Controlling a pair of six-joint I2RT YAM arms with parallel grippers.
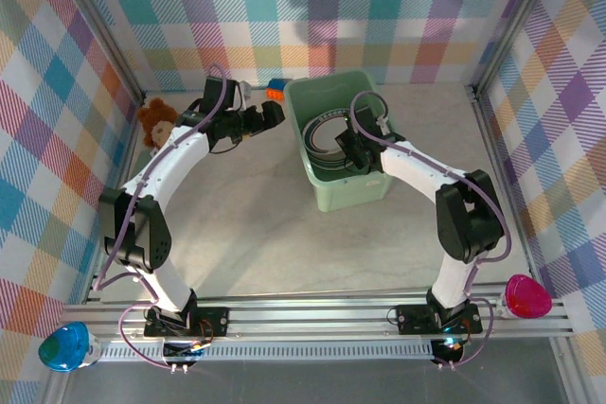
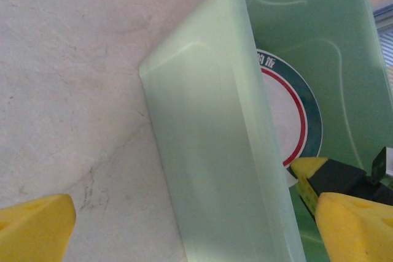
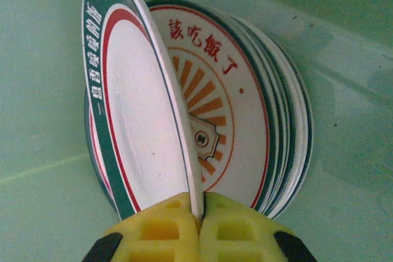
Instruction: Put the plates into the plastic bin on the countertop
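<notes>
Countertop [image 1: 265, 234]: broad bare beige field bounded by plaid walls, with ample room for the arms. Plastic bin [image 1: 352, 194]: mint tub at rear centre, holding the plates [image 3: 245, 121] stacked on its floor; their count cannot be told. Teal-rimmed plate [image 3: 138, 127]: held tilted, face up, over the stack. Right gripper [image 3: 199, 225]: inside the bin, pads pinched on that plate's rim; release and withdrawal are left, seemingly the closing step. Clearance: bin wall close behind the stack, open floor beside it. Left gripper [image 1: 270, 116]: jaws wide apart, empty, just outside the bin's left wall.
</notes>
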